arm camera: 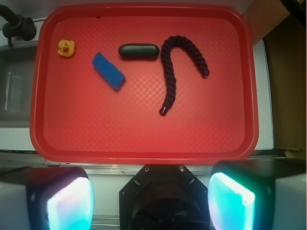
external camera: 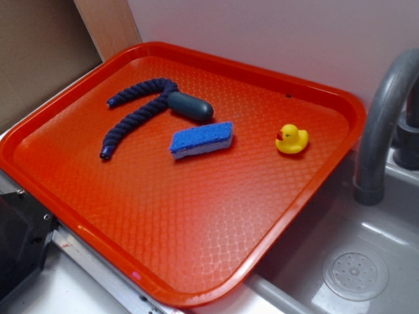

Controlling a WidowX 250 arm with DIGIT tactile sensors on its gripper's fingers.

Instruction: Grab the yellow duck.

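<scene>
Red tray (arm camera: 144, 139) holds the yellow duck (arm camera: 65, 48); the hand (arm camera: 151, 201), cropped below, gapes wide and empty.

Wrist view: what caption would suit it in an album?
Open tool hangs over a red tray holding yellow duck, blue sponge, dark rope.

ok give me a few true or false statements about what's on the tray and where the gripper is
1. The yellow duck sits on the red tray, apart from the blue sponge. True.
2. The gripper is shut on the duck. False: its fingers are spread wide, far from the duck, holding nothing.
3. The dark blue rope lies across the sponge. False: it lies beside it, not touching.
4. A dark oval object lies between rope and sponge. True.
5. The duck is in the sink. False: it is on the tray.
</scene>
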